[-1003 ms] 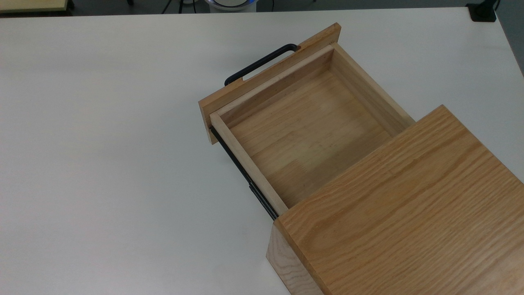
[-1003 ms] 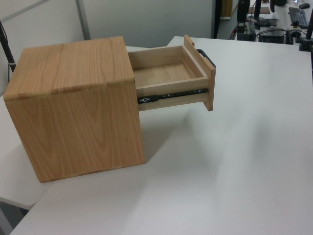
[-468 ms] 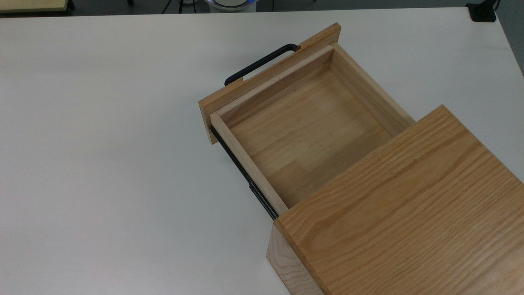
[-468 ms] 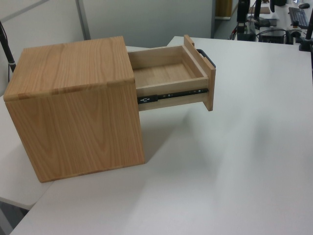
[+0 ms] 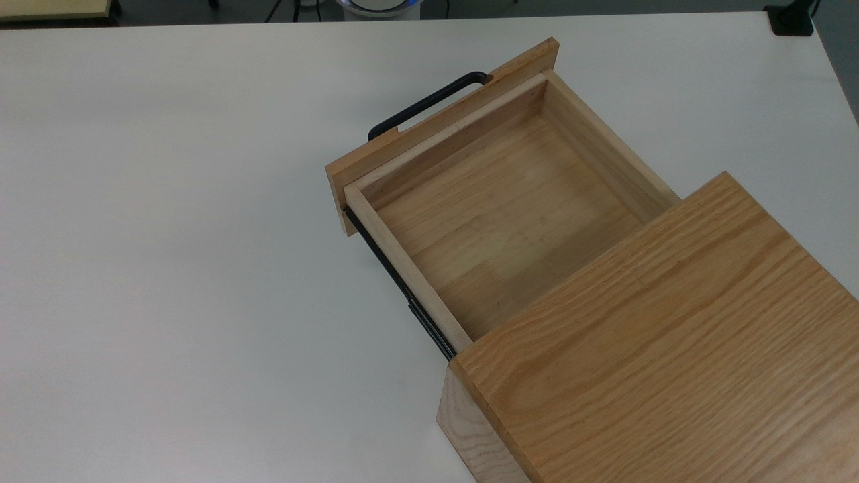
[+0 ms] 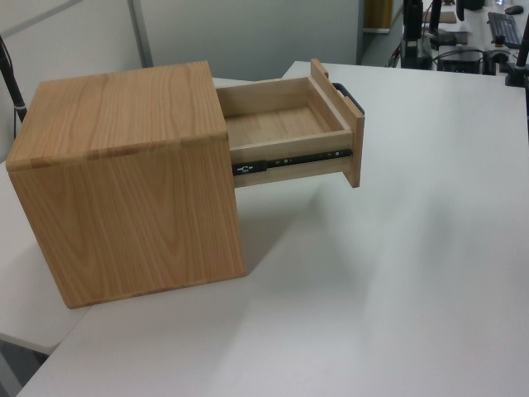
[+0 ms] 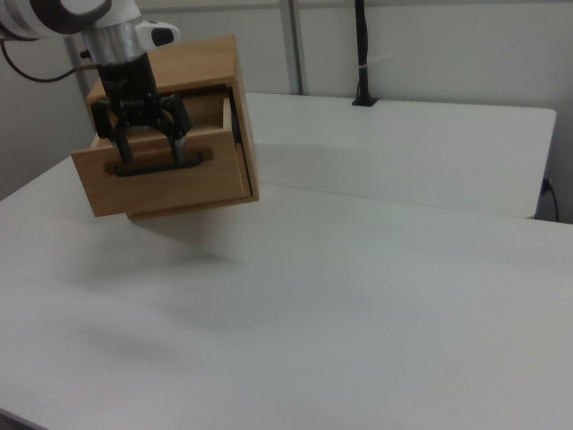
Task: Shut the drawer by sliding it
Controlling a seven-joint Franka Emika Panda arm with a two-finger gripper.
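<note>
Nothing has changed over the last second: the drawer point(image 5: 496, 201) is as far out of the casing point(image 5: 664, 335) as before, so closing has not begun. In the right view the claw point(image 7: 150, 148) hangs before the casing with fingers point(image 7: 180, 143) spread apart, gripping nothing, just above the handle point(image 7: 159, 165). The sliding push remains undone.
</note>
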